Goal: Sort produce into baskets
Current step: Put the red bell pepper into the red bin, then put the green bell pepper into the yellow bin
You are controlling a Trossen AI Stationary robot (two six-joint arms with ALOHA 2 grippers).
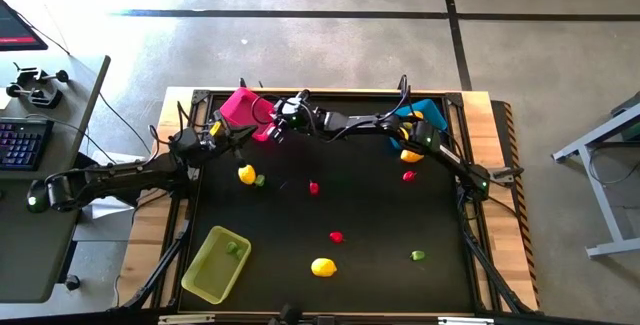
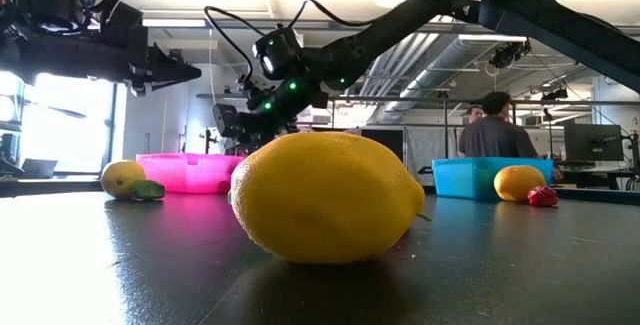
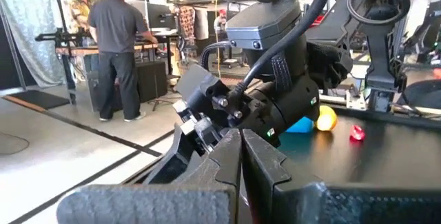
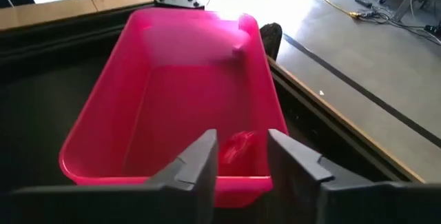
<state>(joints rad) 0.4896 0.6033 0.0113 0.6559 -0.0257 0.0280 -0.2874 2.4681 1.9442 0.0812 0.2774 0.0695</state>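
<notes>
My right gripper hangs open over the bright pink basket at the table's far left. In its wrist view a small red piece lies inside the pink basket, below the gap between the fingers. My left gripper is shut and empty beside that basket, close to the right arm's wrist. Loose on the table are lemons, an orange, red pieces and green pieces.
The blue basket stands at the far right with an orange against it. The yellow-green basket sits at the near left with a green piece in it. Both arms crowd the far left corner. People stand in the room beyond.
</notes>
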